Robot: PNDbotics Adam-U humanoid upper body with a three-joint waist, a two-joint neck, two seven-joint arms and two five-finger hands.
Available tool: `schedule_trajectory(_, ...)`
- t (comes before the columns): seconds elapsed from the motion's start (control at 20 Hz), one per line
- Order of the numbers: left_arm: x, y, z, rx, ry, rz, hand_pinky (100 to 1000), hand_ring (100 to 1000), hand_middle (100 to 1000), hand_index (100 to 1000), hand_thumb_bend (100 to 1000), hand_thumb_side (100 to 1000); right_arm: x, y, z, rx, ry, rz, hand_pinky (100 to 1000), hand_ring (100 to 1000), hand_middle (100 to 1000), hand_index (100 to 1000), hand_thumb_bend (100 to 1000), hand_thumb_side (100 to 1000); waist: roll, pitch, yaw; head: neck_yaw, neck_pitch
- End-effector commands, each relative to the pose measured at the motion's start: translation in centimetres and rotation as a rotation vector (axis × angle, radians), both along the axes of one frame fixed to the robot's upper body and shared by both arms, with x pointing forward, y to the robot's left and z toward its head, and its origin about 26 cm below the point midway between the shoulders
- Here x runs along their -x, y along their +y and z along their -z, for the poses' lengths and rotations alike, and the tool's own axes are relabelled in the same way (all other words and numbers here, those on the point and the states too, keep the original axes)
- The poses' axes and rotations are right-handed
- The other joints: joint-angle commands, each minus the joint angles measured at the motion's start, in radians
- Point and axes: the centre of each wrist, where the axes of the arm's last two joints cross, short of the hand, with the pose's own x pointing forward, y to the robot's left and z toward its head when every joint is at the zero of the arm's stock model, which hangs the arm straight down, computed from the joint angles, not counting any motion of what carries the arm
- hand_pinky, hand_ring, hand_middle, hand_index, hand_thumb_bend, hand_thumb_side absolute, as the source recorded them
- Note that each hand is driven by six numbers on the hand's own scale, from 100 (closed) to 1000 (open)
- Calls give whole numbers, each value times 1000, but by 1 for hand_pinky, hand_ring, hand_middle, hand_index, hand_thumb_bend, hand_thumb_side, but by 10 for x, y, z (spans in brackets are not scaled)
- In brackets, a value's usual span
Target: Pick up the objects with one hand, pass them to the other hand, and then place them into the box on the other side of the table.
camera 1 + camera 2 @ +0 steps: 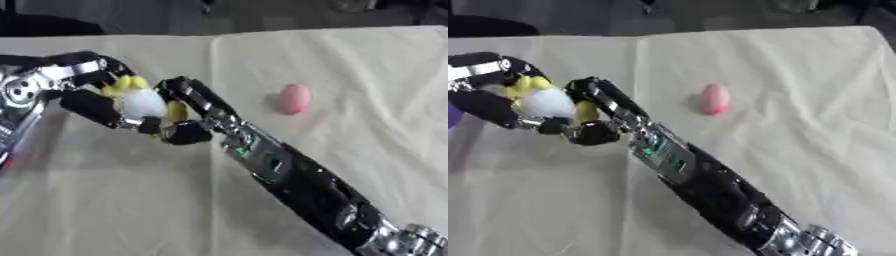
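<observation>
A white and yellow toy point(143, 102) is held above the table at the left, between my two hands. My left hand point(86, 106) comes in from the left edge, with its fingers curled round the toy's left side and top. My right hand point(203, 111) reaches across from the lower right; its fingers and thumb curl round the toy's right side. A pink egg-shaped object point(294, 98) lies alone on the cloth to the right of both hands. No box shows in either view.
A cream cloth point(350, 60) covers the table, with a fold line point(213, 55) running down its middle. A purple thing point(452, 116) peeks in at the left edge. My right forearm point(306, 185) lies diagonally across the lower right.
</observation>
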Motion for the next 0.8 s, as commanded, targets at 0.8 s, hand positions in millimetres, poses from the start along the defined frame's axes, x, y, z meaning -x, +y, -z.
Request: schedule_trajectory(0.8,-2,-5,-9,125,-34,-146,788,576,464,508,357,301,-3,3,-5,-8,-37,-34,669,449,407,520,100,100,10,-20,-5,14,6)
